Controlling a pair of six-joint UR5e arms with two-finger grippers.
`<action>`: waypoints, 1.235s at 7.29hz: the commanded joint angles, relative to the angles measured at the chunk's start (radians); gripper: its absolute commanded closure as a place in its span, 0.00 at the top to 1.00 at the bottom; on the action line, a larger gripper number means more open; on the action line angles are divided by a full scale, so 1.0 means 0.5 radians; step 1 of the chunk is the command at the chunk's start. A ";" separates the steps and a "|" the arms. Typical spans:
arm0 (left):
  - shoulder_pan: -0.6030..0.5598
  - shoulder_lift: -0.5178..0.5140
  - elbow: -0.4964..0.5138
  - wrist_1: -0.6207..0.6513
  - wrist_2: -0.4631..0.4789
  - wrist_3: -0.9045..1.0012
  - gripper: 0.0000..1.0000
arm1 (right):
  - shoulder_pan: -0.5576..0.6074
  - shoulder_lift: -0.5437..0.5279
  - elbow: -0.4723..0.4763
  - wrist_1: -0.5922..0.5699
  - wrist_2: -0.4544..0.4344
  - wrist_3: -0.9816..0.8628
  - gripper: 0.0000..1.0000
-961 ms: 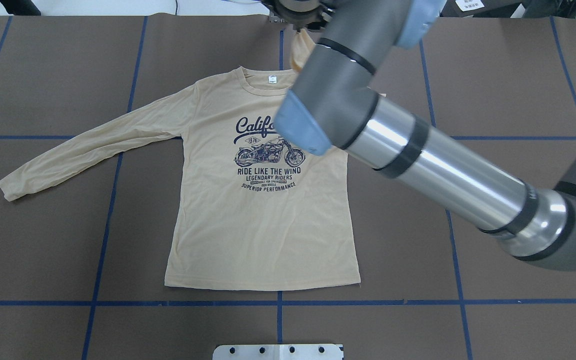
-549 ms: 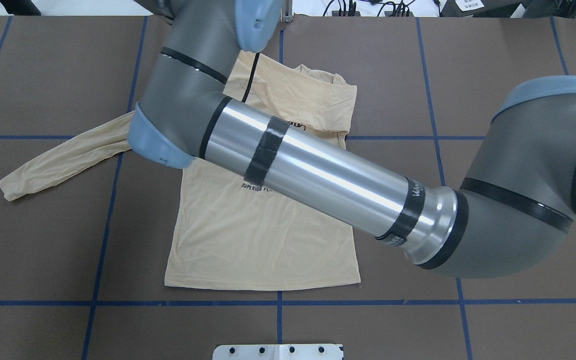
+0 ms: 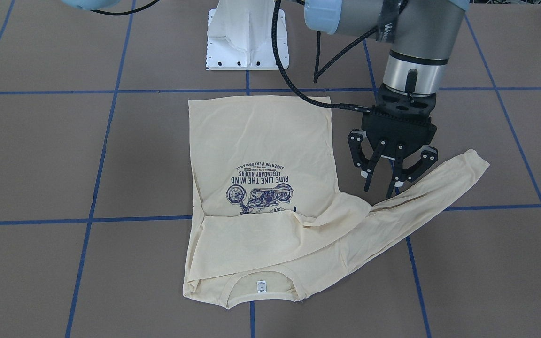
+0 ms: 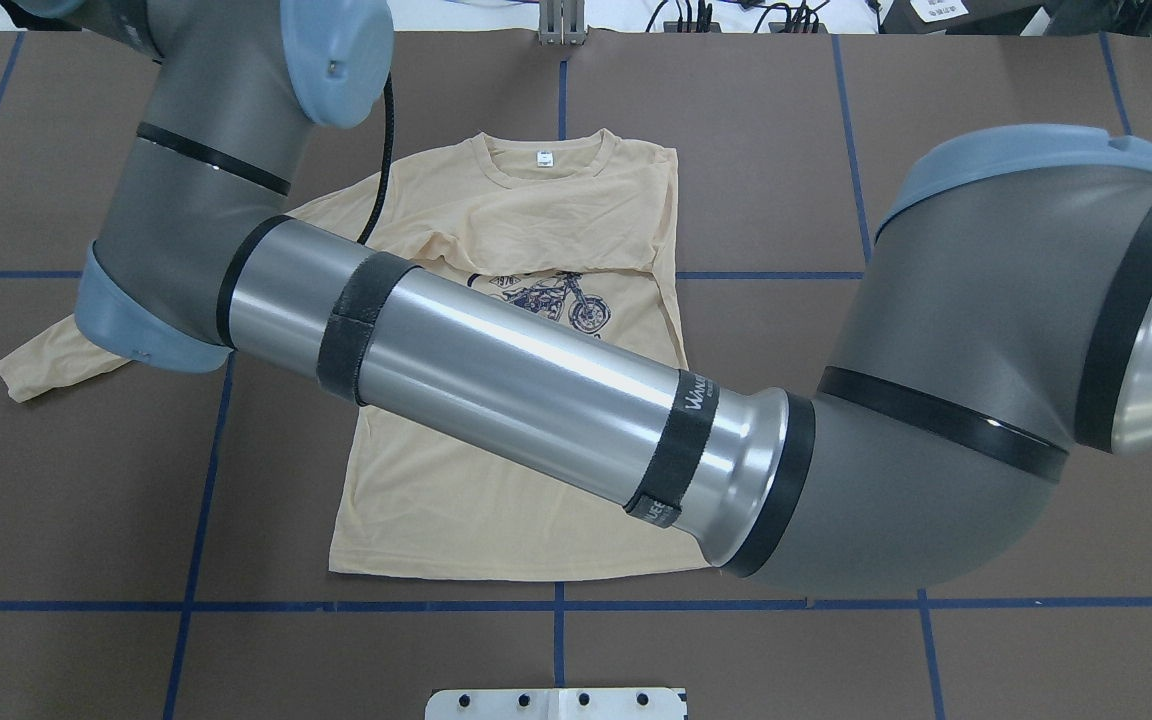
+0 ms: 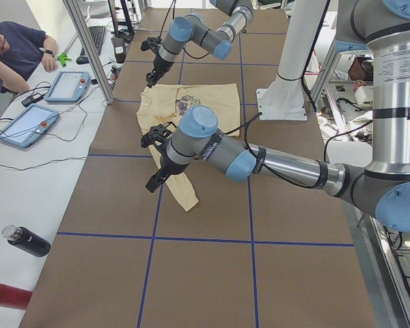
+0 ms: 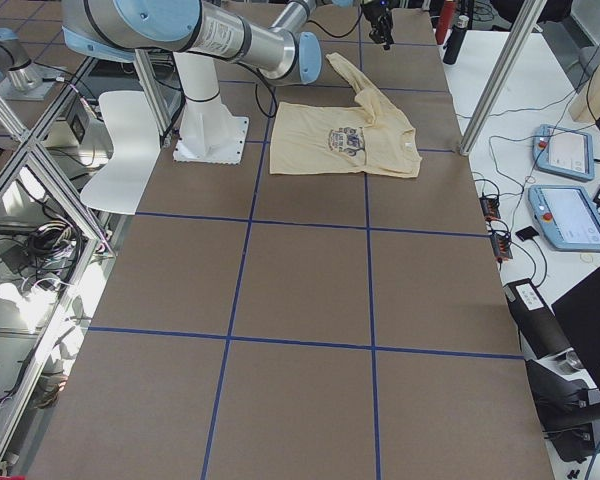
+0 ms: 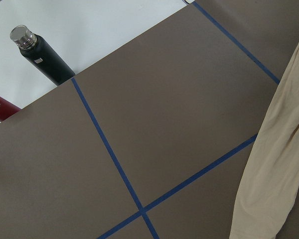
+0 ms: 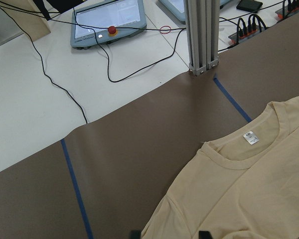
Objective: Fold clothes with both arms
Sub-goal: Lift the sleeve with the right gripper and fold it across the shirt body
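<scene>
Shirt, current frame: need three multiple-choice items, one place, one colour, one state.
1. Where is the left tool?
A. over the neck label
B. by the outstretched sleeve
C. at the hem

2. What colour is the print on the T-shirt?
A. navy
B. red
C. green

3. What is the left tool's state?
A. shut on the hem
B. shut on the collar
C. open, holding nothing

Answers:
1. B, the left view shows its fingertips by that sleeve.
2. A, the motorcycle and lettering are dark blue on cream fabric.
3. C, its fingers stand apart with no cloth between them.
</scene>
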 commanded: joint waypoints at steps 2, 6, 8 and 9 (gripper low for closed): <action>0.000 -0.011 0.031 0.000 -0.010 -0.005 1.00 | 0.042 0.045 0.014 -0.030 0.089 -0.083 0.98; 0.174 0.013 0.037 -0.239 -0.019 -0.002 1.00 | 0.220 -0.637 1.028 -0.484 0.424 -0.557 0.99; 0.291 0.092 0.046 -0.324 -0.010 -0.129 1.00 | 0.328 -1.262 1.726 -0.484 0.584 -0.894 0.99; 0.352 0.151 0.052 -0.468 0.009 -0.301 1.00 | 0.389 -1.621 2.082 -0.484 0.651 -1.069 0.99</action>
